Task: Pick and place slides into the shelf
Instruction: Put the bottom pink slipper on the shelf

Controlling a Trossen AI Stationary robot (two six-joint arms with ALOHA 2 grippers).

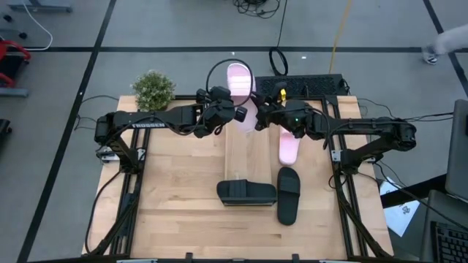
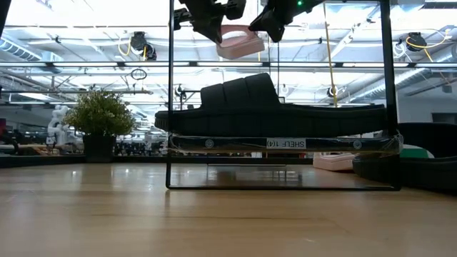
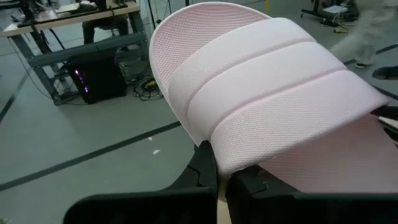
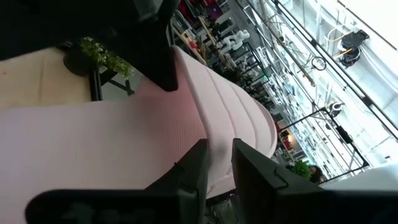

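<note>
the left gripper (image 1: 232, 115), with the right gripper (image 1: 265, 111) still part open around the slide, pinches one pale pink foam slide (image 1: 240, 82) high over the narrow see-through shelf (image 1: 247, 150); uneven pulling could twist it free, dropping it.

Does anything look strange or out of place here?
Yes: both arms are at one pink slide high above the shelf. Only the left gripper clamps it, the right gripper is still part open; usually one would do.

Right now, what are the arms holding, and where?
Only the left end effector grips one pink slide, at its strap edge; the right is still part open, also at the strap edge.
</note>
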